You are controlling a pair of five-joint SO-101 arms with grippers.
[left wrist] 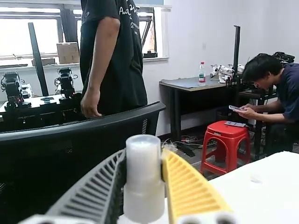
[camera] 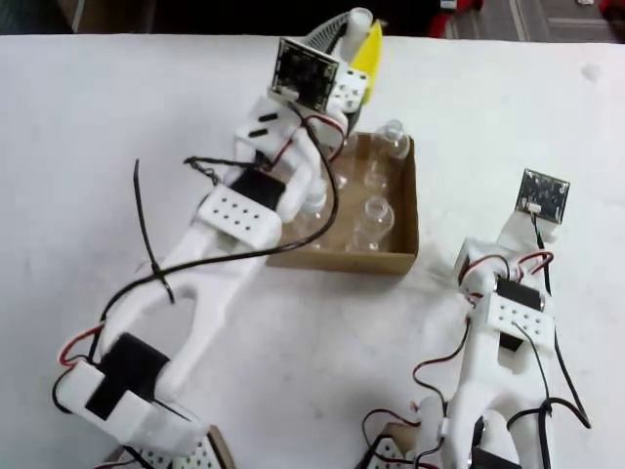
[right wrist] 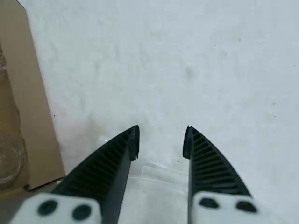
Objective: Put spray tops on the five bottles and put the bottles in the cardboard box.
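A white cylindrical top (left wrist: pixel 143 182) is held clamped in the left claw (left wrist: pixel 143 156), which is raised past the far side of the cardboard box (camera: pixel 408 195). Several clear bottles (camera: pixel 374 221) are stood in that box. The right claw (right wrist: pixel 161 140) is seen parted and holding nothing, low over the white surface (right wrist: pixel 196 56) just beside the box.

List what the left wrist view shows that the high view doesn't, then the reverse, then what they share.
The left wrist view adds the room behind the table, with a black chair back and a red stool. The high view adds the cardboard box with clear bottles inside it. Shared: the left gripper shut on a white cylindrical piece, probably a spray top, and the white table.
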